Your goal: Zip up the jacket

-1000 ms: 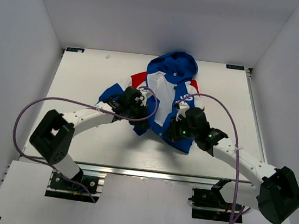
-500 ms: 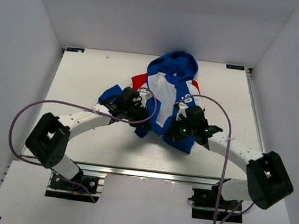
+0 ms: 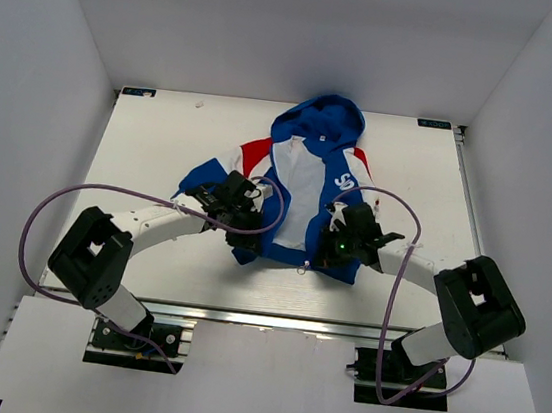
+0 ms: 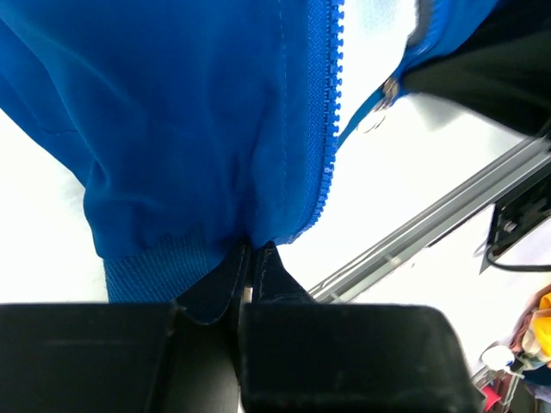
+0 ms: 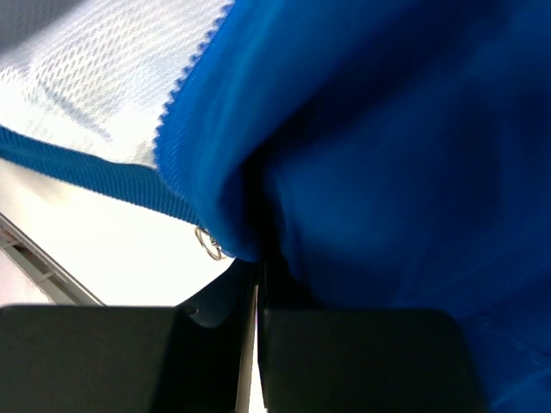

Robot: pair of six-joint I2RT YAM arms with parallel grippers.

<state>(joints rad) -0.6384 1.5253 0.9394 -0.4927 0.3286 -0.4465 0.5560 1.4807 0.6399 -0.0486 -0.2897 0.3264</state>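
Observation:
The blue jacket, red at the shoulders, lies hood away from me with its front open and white lining showing. My left gripper pinches the bottom hem of the left front panel; in the left wrist view the fingers stand almost together on blue fabric beside the zipper teeth. My right gripper is shut on the lower edge of the right panel, its tips buried in cloth. A small metal ring pull hangs at that hem.
The white table ends in an aluminium rail just below the jacket's hem. Purple cables loop from both arms. White walls close in the left, right and back.
Both grippers have drawn the hem toward the near edge, and the front panels lie longer and flatter. White lettering on the right panel has come into view. The right arm has folded in closer.

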